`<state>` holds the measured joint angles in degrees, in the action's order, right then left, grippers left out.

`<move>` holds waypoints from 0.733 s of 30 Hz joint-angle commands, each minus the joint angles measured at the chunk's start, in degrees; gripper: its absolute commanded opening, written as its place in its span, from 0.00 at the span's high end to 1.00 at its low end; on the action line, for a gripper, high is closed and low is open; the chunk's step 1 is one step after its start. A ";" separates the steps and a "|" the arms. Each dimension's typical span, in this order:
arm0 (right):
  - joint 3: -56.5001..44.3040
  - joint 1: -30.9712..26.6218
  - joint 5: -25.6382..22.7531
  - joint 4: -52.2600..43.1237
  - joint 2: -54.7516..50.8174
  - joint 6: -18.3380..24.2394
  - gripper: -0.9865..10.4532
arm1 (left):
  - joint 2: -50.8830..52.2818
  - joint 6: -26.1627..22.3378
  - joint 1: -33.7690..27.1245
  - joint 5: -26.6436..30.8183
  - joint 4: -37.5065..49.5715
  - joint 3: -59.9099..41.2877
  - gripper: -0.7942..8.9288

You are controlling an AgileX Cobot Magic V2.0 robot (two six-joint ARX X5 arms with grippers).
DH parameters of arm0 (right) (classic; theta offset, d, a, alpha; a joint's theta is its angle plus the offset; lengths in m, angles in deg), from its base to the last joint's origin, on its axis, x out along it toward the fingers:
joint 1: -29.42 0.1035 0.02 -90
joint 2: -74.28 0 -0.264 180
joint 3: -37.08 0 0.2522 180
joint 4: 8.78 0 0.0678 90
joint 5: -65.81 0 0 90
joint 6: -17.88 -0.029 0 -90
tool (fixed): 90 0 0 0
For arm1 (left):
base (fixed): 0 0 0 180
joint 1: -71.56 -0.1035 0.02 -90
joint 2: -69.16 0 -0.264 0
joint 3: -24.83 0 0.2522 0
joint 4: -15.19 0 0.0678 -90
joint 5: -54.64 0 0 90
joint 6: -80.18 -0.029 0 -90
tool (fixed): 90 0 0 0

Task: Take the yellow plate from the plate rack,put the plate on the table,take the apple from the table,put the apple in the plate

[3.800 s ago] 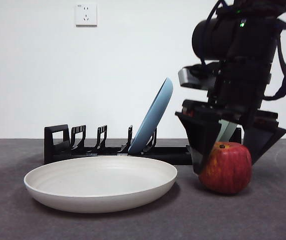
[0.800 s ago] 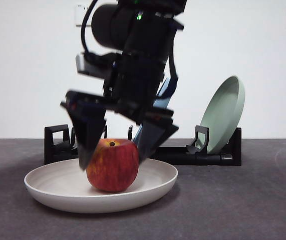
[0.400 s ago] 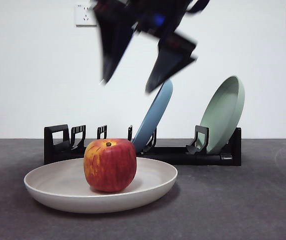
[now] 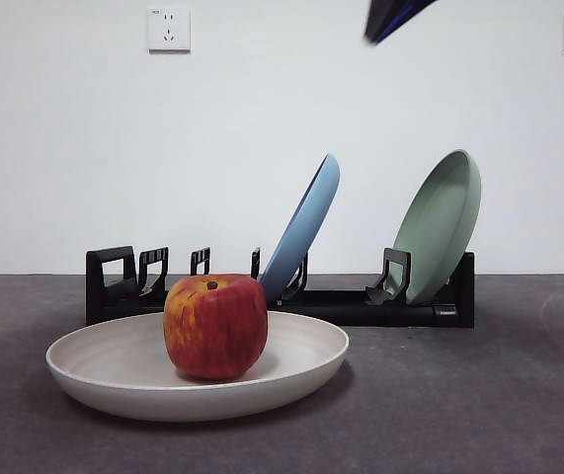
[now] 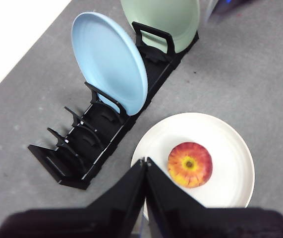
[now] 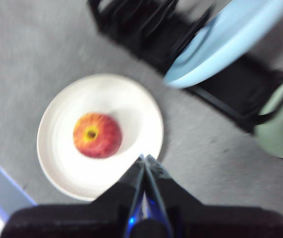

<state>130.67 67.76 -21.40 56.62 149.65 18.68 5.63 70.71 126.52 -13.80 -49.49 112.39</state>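
Note:
The red apple sits upright inside the cream yellow plate, which lies flat on the dark grey table in front of the black plate rack. In the left wrist view the apple lies in the plate, and my left gripper hangs high above, shut and empty. In the right wrist view my right gripper is shut and empty, high over the plate and apple. A black gripper tip shows at the front view's top edge.
A light blue plate and a sage green plate stand tilted in the rack behind the yellow plate. The rack's looped handle is at its left end. A white wall with sockets is behind.
The gripper that set the apple in the plate let go, rose and moved away to the upper right. The apple stays in the plate. Its jaws, open half a second ago, are now shut.

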 commanded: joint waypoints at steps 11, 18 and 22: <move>-23.45 -9.64 -0.39 -19.82 -25.22 -1.18 0.92 | 18.23 0.72 -12.22 -3.72 22.38 -16.55 0.93; -44.41 -10.16 -3.30 -32.54 -40.19 -8.24 0.92 | 33.62 9.20 -12.37 -3.58 36.41 -41.68 0.93; -49.03 -10.10 -4.50 -32.83 -44.72 -9.60 0.92 | 35.87 12.74 -12.37 -3.58 38.80 -47.30 0.93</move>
<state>82.57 57.64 -25.53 24.55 105.57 10.70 41.22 80.72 114.32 -17.54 -11.96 65.99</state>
